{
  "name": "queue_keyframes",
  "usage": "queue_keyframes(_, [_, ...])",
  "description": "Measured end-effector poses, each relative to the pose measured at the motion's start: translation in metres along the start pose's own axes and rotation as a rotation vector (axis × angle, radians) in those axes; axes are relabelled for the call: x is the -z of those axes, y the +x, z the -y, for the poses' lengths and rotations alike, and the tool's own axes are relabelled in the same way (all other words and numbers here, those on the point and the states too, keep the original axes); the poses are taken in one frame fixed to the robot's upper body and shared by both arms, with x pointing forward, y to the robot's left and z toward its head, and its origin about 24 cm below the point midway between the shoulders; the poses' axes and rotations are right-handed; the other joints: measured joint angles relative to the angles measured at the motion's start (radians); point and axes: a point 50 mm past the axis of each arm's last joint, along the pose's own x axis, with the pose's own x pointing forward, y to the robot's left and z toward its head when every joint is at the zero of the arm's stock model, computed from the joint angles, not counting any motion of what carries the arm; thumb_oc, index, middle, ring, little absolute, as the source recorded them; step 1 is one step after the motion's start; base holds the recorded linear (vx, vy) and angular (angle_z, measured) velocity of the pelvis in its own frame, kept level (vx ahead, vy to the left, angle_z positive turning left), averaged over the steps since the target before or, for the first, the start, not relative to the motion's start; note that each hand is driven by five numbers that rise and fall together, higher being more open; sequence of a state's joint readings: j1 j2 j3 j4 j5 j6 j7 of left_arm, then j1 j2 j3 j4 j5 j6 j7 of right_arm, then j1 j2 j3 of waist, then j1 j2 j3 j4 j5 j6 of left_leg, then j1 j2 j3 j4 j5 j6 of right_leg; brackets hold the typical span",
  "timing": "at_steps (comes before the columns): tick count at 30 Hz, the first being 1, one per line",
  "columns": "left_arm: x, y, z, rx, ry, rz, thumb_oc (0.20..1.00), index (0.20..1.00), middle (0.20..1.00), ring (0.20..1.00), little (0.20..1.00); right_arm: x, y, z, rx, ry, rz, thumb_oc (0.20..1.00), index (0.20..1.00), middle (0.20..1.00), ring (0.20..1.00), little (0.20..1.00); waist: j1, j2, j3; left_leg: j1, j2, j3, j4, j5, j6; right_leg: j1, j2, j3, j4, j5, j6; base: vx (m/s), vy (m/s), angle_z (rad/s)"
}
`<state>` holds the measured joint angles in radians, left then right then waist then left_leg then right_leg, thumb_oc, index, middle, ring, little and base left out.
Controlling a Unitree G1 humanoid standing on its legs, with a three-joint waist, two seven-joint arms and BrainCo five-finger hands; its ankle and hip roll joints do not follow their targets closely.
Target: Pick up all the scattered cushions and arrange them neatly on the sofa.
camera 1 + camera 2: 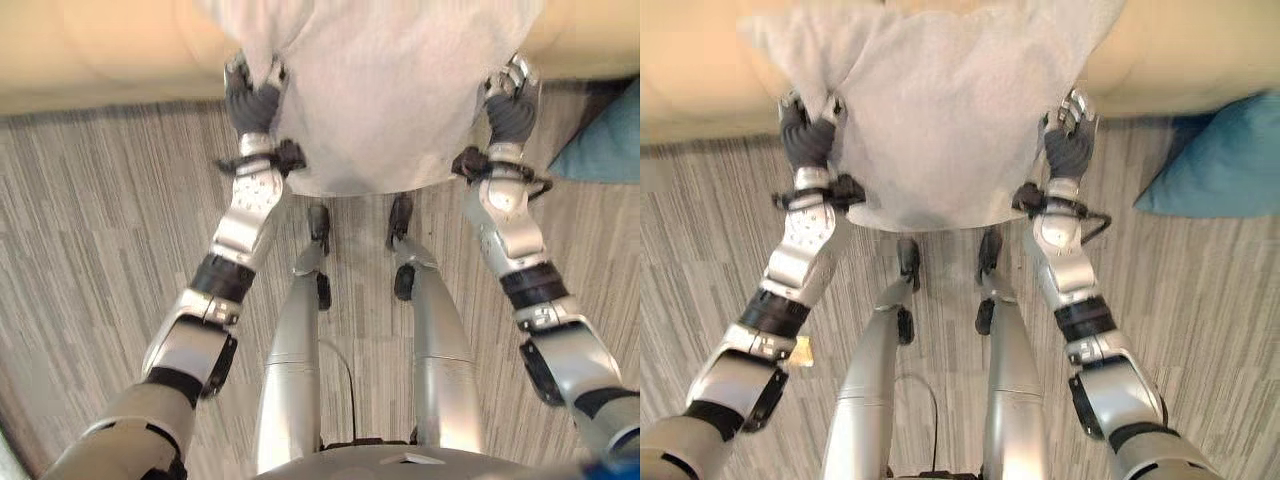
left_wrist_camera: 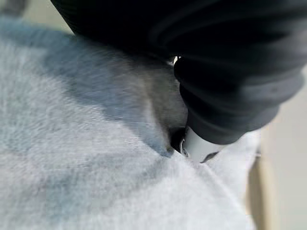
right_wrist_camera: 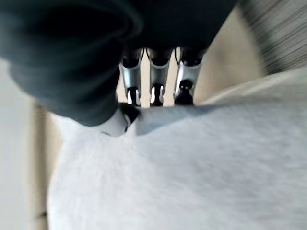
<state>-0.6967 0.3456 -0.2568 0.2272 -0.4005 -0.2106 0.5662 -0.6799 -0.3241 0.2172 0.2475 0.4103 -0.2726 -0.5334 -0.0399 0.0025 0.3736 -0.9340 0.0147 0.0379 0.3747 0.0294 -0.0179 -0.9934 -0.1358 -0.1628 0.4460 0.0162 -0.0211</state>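
I hold a large light grey cushion (image 1: pixel 370 90) between both hands, in front of the beige sofa (image 1: pixel 100 50), its top edge over the seat front. My left hand (image 1: pixel 252 100) grips the cushion's left edge, and in the left wrist view its thumb (image 2: pixel 199 143) digs into the grey cloth (image 2: pixel 96 167). On the opposite edge my right hand (image 1: pixel 1068 140) pinches the cushion, with its fingers (image 3: pixel 158 79) curled behind the rim of the cloth (image 3: pixel 192 167). A teal cushion (image 1: pixel 1220 165) lies on the floor at the right, against the sofa's base.
Grey wood-grain floor (image 1: pixel 90 250) stretches to the left of my arms and below the held cushion. The sofa front runs across the whole far side.
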Motion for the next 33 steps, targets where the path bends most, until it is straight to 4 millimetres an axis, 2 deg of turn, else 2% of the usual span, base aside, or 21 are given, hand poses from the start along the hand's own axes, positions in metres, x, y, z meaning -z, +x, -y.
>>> queue_keyframes(1, [0.002,-0.009,-0.004,0.002,-0.01,0.0,0.2,0.2,0.2,0.2,0.2,0.0,-0.008,0.0,-0.016,0.022,0.013,0.2,0.2,0.2,0.2,0.2,0.001,0.001,-0.03,0.037,-0.003,-0.002,-0.028,0.0,-0.008,0.033,0.002,-0.001,-0.021,-0.006,0.005,0.04,-0.037,0.01])
queue_keyframes(2, [0.002,-0.019,-0.007,0.004,-0.033,0.006,0.2,0.2,0.2,0.2,0.2,-0.002,-0.017,0.003,-0.029,0.043,0.027,0.2,0.2,0.2,0.2,0.2,0.0,0.001,-0.03,0.115,-0.003,-0.006,-0.064,0.009,-0.005,0.109,0.007,-0.003,-0.048,-0.004,0.007,0.12,-0.068,0.02])
queue_keyframes(3, [0.009,-0.035,-0.011,0.007,-0.056,-0.018,0.2,0.2,0.2,0.2,0.2,0.007,-0.031,0.009,-0.025,0.029,-0.003,0.2,0.2,0.2,0.2,0.2,-0.001,-0.001,-0.065,0.183,-0.002,-0.012,-0.104,0.008,-0.012,0.179,0.013,-0.008,-0.085,-0.006,0.009,0.12,-0.057,0.02])
queue_keyframes(7, [0.048,-0.083,-0.029,-0.012,-0.013,-0.201,0.2,0.2,0.2,0.2,0.2,0.042,-0.078,0.029,-0.047,-0.045,-0.171,0.2,0.2,0.2,0.2,0.2,-0.004,-0.004,-0.085,0.437,0.007,-0.018,-0.214,0.018,-0.008,0.43,0.03,-0.029,-0.185,-0.006,0.018,0.1,-0.03,0.0])
queue_keyframes(8, [0.053,-0.09,-0.033,-0.016,0.002,-0.227,0.2,0.2,0.2,0.2,0.2,0.046,-0.085,0.034,-0.053,-0.063,-0.196,0.2,0.2,0.2,0.2,0.2,-0.005,-0.003,-0.122,0.453,0.008,-0.019,-0.232,0.017,-0.008,0.445,0.031,-0.033,-0.198,-0.012,0.025,0.13,-0.04,-0.01])
queue_keyframes(11, [0.058,-0.098,-0.04,-0.009,0.021,-0.255,0.2,0.2,0.2,0.2,0.2,0.049,-0.094,0.045,-0.073,-0.119,-0.215,0.2,0.2,0.2,0.2,0.2,-0.007,-0.003,-0.129,0.528,0.013,-0.02,-0.266,0.02,-0.009,0.528,0.038,-0.046,-0.238,-0.007,0.025,0.16,-0.04,0.06])
queue_keyframes(12, [0.064,-0.109,-0.049,-0.009,0.046,-0.301,0.2,0.2,0.2,0.2,0.2,0.054,-0.104,0.053,-0.081,-0.152,-0.253,0.2,0.2,0.2,0.2,0.2,-0.01,-0.004,-0.128,0.612,0.019,-0.018,-0.298,0.019,-0.01,0.617,0.047,-0.047,-0.276,-0.006,0.026,0.13,-0.045,-0.02])
queue_keyframes(13, [0.074,-0.135,-0.062,-0.018,0.073,-0.382,0.2,0.2,0.2,0.2,0.2,0.06,-0.125,0.058,-0.1,-0.174,-0.311,0.2,0.2,0.2,0.2,0.2,-0.009,-0.003,-0.174,0.713,0.025,-0.017,-0.339,0.011,-0.017,0.722,0.061,-0.047,-0.328,-0.015,0.037,0.15,-0.063,-0.04])
queue_keyframes(15, [0.074,-0.135,-0.066,-0.026,0.075,-0.382,0.2,0.2,0.2,0.2,0.2,0.055,-0.125,0.057,-0.134,-0.194,-0.291,0.2,0.2,0.2,0.2,0.2,-0.009,-0.004,-0.199,0.746,0.033,-0.018,-0.358,0.012,-0.021,0.763,0.072,-0.054,-0.357,-0.006,0.029,0.21,-0.113,0.05])
queue_keyframes(16, [0.077,-0.144,-0.069,-0.022,0.083,-0.414,0.2,0.2,0.2,0.2,0.2,0.055,-0.131,0.061,-0.131,-0.21,-0.303,0.2,0.2,0.2,0.2,0.2,-0.011,-0.005,-0.201,0.791,0.034,-0.022,-0.366,0.013,-0.021,0.819,0.077,-0.061,-0.381,-0.004,0.032,0.11,-0.124,0.15])
queue_keyframes(17, [0.08,-0.152,-0.069,-0.014,0.083,-0.442,0.2,0.2,0.2,0.2,0.2,0.056,-0.136,0.062,-0.139,-0.234,-0.312,0.2,0.2,0.2,0.2,0.2,-0.01,-0.013,-0.232,0.827,0.04,-0.023,-0.368,0.005,-0.032,0.871,0.086,-0.066,-0.41,-0.014,0.036,0.04,-0.099,0.2])
queue_keyframes(21, [0.082,-0.153,-0.06,-0.014,0.047,-0.447,0.2,0.2,0.2,0.2,0.2,0.056,-0.137,0.062,-0.149,-0.263,-0.311,0.2,0.2,0.2,0.2,0.2,0.0,-0.028,-0.234,0.767,0.037,-0.023,-0.227,-0.002,-0.044,0.899,0.084,-0.082,-0.423,-0.012,0.033,0.05,-0.044,0.19])
queue_keyframes(23, [0.082,-0.152,-0.06,-0.015,0.043,-0.448,0.2,0.2,0.2,0.2,0.2,0.057,-0.138,0.063,-0.151,-0.276,-0.311,0.2,0.2,0.2,0.2,0.2,-0.001,-0.027,-0.234,0.75,0.04,-0.021,-0.169,-0.001,-0.048,0.912,0.084,-0.092,-0.412,-0.033,0.007,0.1,-0.003,0.2])
queue_keyframes(24, [0.082,-0.152,-0.059,-0.013,0.041,-0.448,0.2,0.2,0.2,0.2,0.2,0.057,-0.138,0.064,-0.15,-0.282,-0.313,0.2,0.2,0.2,0.2,0.2,-0.003,-0.029,-0.233,0.732,0.039,-0.018,-0.139,-0.003,-0.05,0.916,0.08,-0.097,-0.413,-0.033,0.005,0.19,0.053,0.17])
queue_keyframes(25, [0.083,-0.154,-0.058,-0.002,0.041,-0.456,0.2,0.2,0.2,0.2,0.2,0.058,-0.14,0.065,-0.149,-0.285,-0.321,0.2,0.2,0.2,0.2,0.2,-0.001,-0.032,-0.231,0.718,0.043,0.018,-0.128,-0.021,-0.05,0.919,0.076,-0.099,-0.41,-0.037,-0.001,0.19,0.075,0.11])
queue_keyframes(28, [0.086,-0.155,-0.048,0.057,0.04,-0.483,0.2,0.2,0.2,0.2,0.2,0.056,-0.137,0.071,-0.125,-0.295,-0.315,0.2,0.2,0.2,0.2,0.2,-0.007,-0.042,-0.225,0.705,0.046,0.097,-0.241,-0.027,-0.045,0.912,0.06,-0.097,-0.409,-0.039,-0.007,0.18,0.106,0.14])
queue_keyframes(29, [0.087,-0.156,-0.046,0.065,0.04,-0.493,0.2,0.2,0.2,0.2,0.2,0.055,-0.136,0.072,-0.121,-0.297,-0.314,0.2,0.2,0.2,0.2,0.2,-0.006,-0.039,-0.227,0.709,0.054,0.093,-0.267,-0.023,-0.045,0.911,0.061,-0.094,-0.406,-0.039,-0.006,0.32,0.24,-0.25])
queue_keyframes(30, [0.087,-0.158,-0.046,0.074,0.042,-0.499,0.2,0.2,0.2,0.2,0.2,0.054,-0.136,0.07,-0.128,-0.289,-0.307,0.2,0.2,0.2,0.2,0.2,-0.006,-0.024,-0.235,0.736,0.067,0.09,-0.308,-0.01,-0.042,0.904,0.069,-0.078,-0.383,-0.048,0.012,0.27,0.21,-0.63])
queue_keyframes(31, [0.088,-0.16,-0.043,0.097,0.046,-0.506,0.2,0.2,0.2,0.2,0.2,0.049,-0.135,0.059,-0.161,-0.256,-0.282,0.2,0.2,0.2,0.2,0.2,0.0,-0.033,-0.239,0.769,0.043,0.091,-0.328,0.018,-0.02,0.897,0.053,-0.028,-0.37,-0.056,0.031,0.31,0.272,-1.03])
queue_keyframes(32, [0.089,-0.163,-0.04,0.12,0.049,-0.518,0.2,0.2,0.2,0.2,0.2,0.042,-0.132,0.047,-0.207,-0.221,-0.245,0.2,0.2,0.2,0.2,0.2,0.003,-0.032,-0.253,0.794,0.018,0.108,-0.353,0.028,0.002,0.905,0.036,0.01,-0.371,-0.045,0.068,0.17,0.179,-0.87])
queue_keyframes(33, [0.089,-0.163,-0.038,0.141,0.056,-0.518,0.2,0.2,0.2,0.2,0.2,0.036,-0.132,0.04,-0.23,-0.194,-0.216,0.2,0.2,0.2,0.2,0.2,-0.013,-0.039,-0.262,0.803,-0.008,0.119,-0.354,0.022,0.022,0.914,0.015,0.012,-0.388,-0.032,0.09,0.32,0.378,-0.94])
